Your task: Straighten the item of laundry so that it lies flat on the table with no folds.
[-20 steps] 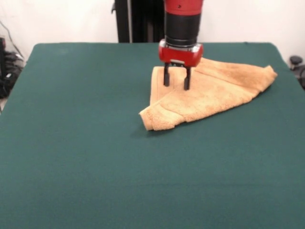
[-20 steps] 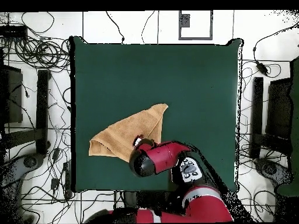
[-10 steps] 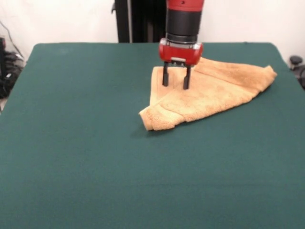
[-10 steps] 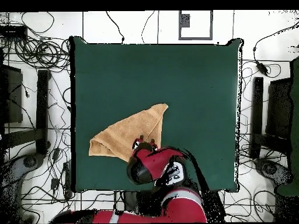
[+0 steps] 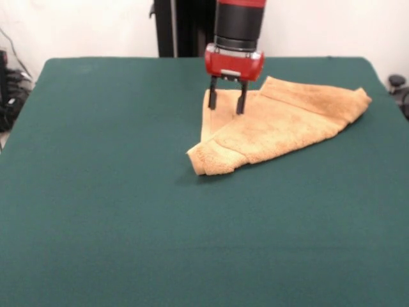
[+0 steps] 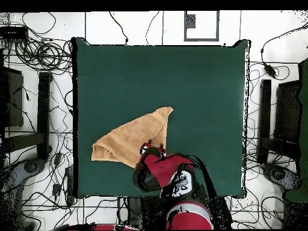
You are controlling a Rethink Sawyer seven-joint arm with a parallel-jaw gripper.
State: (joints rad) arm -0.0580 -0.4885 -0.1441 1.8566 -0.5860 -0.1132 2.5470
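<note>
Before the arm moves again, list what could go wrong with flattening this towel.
1. The towel lies folded over itself in a rough triangle; the open gripper may pinch both layers and only drag the bundle across the table.
2. The gripper hangs over the towel's edge, not over a corner, so a pull from there may add a new crease.
3. The rolled corner nearest the front camera looks thick and may stay curled after a single pull.

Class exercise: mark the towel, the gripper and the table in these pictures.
towel (image 5: 287, 121): front view, on its upper folded layer.
gripper (image 5: 225, 106): front view, midway between its open fingertips.
table (image 5: 128, 224): front view, on bare green cloth.
</note>
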